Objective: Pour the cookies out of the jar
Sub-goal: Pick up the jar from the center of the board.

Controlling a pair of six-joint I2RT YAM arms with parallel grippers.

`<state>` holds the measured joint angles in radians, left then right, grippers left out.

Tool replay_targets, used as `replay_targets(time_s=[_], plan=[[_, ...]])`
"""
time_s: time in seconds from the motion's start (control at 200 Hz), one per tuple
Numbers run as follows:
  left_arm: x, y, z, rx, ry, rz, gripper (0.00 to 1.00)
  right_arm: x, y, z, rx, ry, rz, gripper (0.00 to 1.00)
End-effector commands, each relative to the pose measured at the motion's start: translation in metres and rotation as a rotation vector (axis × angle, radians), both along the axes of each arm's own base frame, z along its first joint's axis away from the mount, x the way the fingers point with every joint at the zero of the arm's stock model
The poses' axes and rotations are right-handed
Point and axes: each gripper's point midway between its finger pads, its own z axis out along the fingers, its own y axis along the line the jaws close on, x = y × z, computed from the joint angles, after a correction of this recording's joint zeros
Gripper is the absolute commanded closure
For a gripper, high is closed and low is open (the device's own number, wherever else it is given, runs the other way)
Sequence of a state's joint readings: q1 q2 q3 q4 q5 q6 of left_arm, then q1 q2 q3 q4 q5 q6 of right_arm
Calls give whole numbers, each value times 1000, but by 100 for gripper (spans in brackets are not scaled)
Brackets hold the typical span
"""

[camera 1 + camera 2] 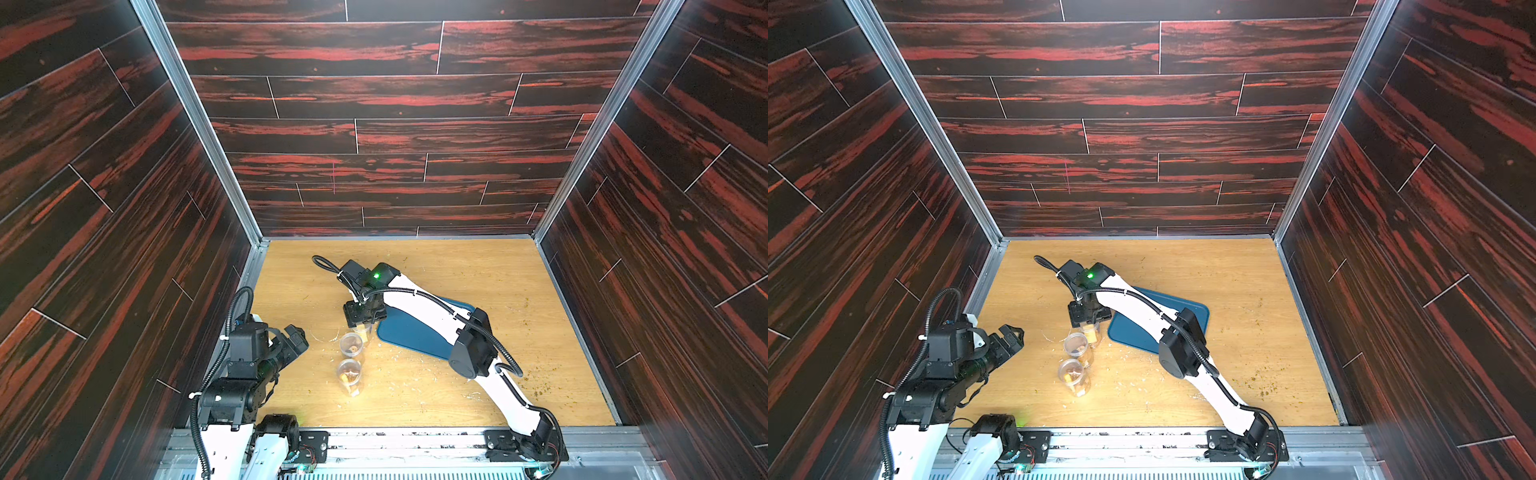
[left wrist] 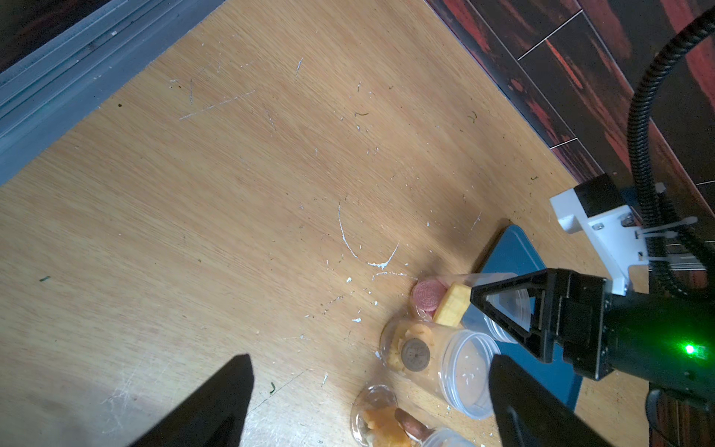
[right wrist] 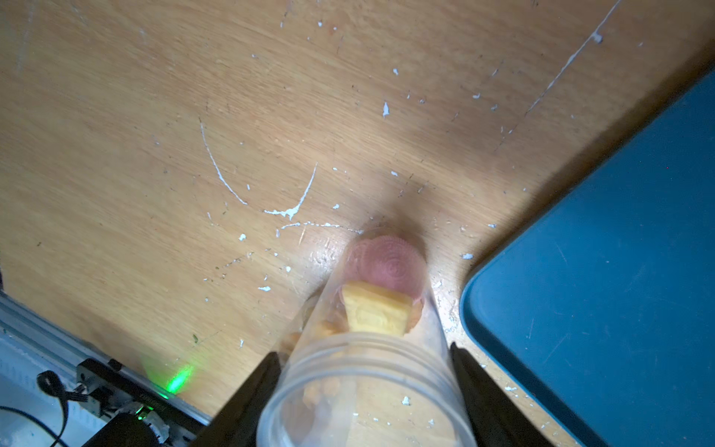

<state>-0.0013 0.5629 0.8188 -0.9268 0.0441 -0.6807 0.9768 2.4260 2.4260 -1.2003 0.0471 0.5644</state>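
Three clear plastic jars stand mouth-up in a short column at the lower centre of both top views. The jar (image 1: 365, 331) (image 1: 1092, 332) at the top of that column holds the cookies (image 3: 371, 305). One pink disc (image 3: 387, 263) with moulded rings lies against its base and one yellow square (image 3: 375, 315) leans over it. The tan pieces behind them are too crowded to count.

The right pincer (image 3: 363, 354) is clenched on this jar, one black finger pressed to each side just under the threaded mouth. The middle jar (image 1: 351, 345) carries one brown round biscuit (image 2: 416, 354) among pale orange bits. The lowest jar (image 1: 349, 374) holds more tan and orange pieces, number unclear.

The jars sit just beside one another on the wooden worktop (image 1: 478, 270), which is flecked with white scratches. One dark blue tray (image 1: 415, 338) lies just right of the gripped jar, not touching it. The left pincer (image 1: 297, 338) hangs at the left of the frame, released, fingers spread wide, apart from all three jars.
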Motion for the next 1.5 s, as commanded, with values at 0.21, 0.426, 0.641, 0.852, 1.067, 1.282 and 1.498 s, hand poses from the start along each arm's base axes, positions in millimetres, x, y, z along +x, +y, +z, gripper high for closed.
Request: replay_targets(time_s=[0.21,0.426,0.641,0.852,1.067,1.282,1.498], plan=[[4,-2,3,-14,-21,0,1,24,-19,51,93,-48,-77,37],[18,-13,11,-82,-71,-29,1,36,-27,90,247,-35,-117,37],[46,-31,25,-263,-129,-19,1,45,-67,112,334,-61,-180,37],[91,-55,47,-379,-194,-123,1,39,-142,109,502,19,-363,37],[129,-96,55,-567,-179,-210,1,17,-195,114,617,63,-470,38],[167,-150,62,-798,-128,-223,2,12,-209,151,757,7,-486,37],[193,-183,70,-1106,-108,-134,3,17,-202,186,943,4,-480,37]])
